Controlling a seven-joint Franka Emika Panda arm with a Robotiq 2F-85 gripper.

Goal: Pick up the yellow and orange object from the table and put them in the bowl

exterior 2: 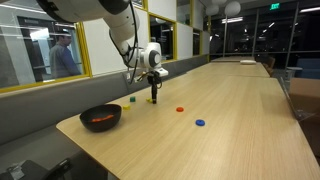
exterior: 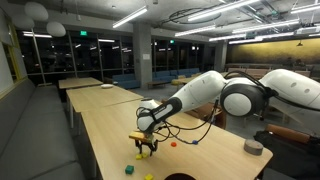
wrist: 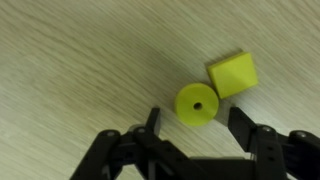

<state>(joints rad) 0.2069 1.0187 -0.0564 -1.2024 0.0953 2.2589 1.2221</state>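
**When the hand hangs over the yellow disc**

Wide open and empty, it is lined up so both fingers can pinch the yellow disc off the worktop. A cube may be touching it.

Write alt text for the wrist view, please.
An open black gripper flanks a small flat yellow disc with a centre hole, lying on a pale wood-grain table. A yellow-green square block lies beside the disc.
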